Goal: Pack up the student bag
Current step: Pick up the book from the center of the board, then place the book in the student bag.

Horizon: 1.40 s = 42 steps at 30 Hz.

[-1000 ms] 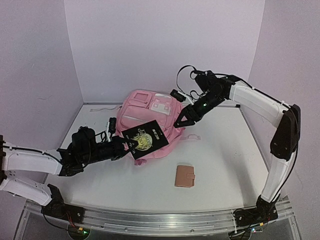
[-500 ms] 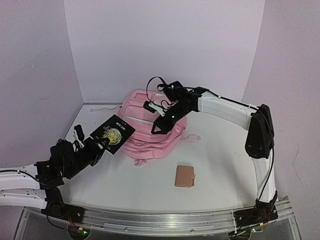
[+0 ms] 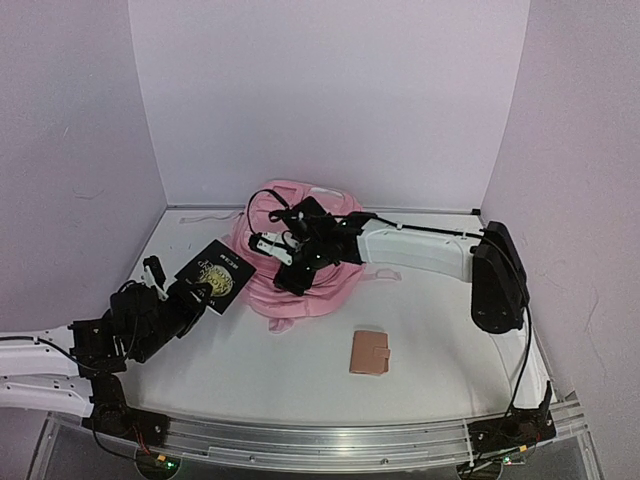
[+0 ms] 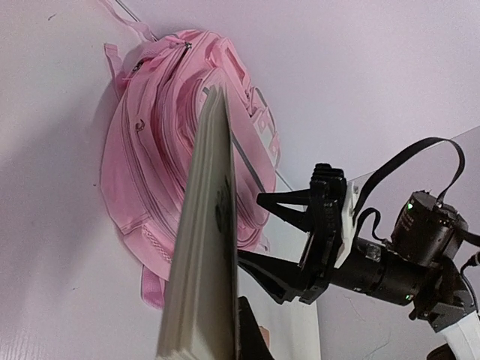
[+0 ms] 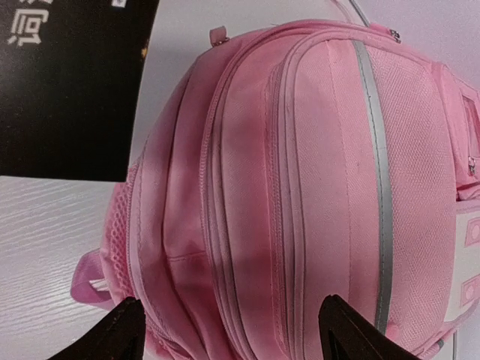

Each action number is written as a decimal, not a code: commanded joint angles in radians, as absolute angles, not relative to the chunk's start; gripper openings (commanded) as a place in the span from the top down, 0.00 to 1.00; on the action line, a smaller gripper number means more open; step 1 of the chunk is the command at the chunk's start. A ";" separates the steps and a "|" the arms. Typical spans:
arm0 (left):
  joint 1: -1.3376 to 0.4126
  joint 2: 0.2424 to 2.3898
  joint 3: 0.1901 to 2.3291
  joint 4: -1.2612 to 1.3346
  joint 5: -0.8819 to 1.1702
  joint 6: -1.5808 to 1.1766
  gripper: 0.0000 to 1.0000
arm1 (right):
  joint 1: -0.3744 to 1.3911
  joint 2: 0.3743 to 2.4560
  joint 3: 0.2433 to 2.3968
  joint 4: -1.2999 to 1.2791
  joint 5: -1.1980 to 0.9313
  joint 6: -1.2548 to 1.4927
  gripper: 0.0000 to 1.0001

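a: logging the layout, largest first. the table (image 3: 450, 330) is carrying everything. the student bag (image 3: 318, 297) is lying flat toward the back middle of it, front face up.

b: agreeing. the zip track (image 5: 282, 150) is looking shut along the side that shows, so i am judging the step in hand to be getting the bag open.

a: the right hand (image 5: 234, 330) is hovering just above the bag's side, fingers spread wide and gripping nothing.

b: the left hand (image 3: 196, 296) is clamping the black book (image 3: 216, 274) by its lower edge. it is holding the book tilted up off the table, just left of the bag and apart from it.

a: smallest item: the brown wallet (image 3: 370, 352) is lying on the table near the bag's front edge, not touching it.

b: advice for the step: the right hand should be pinching a zip pull or a single fabric layer, not a thick fold. soft cloth is likely to slip, or the whole bag may drag along. the book should be waiting clear until a mouth is gaping, then going in edge first.

a: risk: the right arm is working over the bag with the book held close by.
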State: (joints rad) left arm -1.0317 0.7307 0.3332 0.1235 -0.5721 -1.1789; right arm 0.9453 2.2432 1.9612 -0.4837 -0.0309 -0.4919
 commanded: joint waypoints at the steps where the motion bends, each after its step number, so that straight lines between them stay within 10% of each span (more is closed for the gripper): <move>1: -1.036 0.708 0.386 0.107 -0.602 -1.162 1.00 | 0.963 2.297 1.929 -0.315 0.166 -0.574 0.21; 10: -1.037 0.713 0.387 0.118 -0.587 -1.150 1.00 | 0.973 2.337 1.902 -0.142 0.362 -0.651 0.26; 23: -1.037 0.715 0.341 0.189 -0.542 -1.131 1.00 | 0.973 2.201 1.939 -0.166 0.351 -0.658 1.00; 42: -1.021 1.049 0.385 0.623 -0.408 -1.036 1.00 | 0.935 2.164 2.250 -0.425 0.223 -0.482 1.00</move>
State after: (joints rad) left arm -1.0330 0.9984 0.3269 0.4308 -0.4211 -1.0675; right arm 0.9287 2.2631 2.1649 -0.4492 0.2482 -0.5574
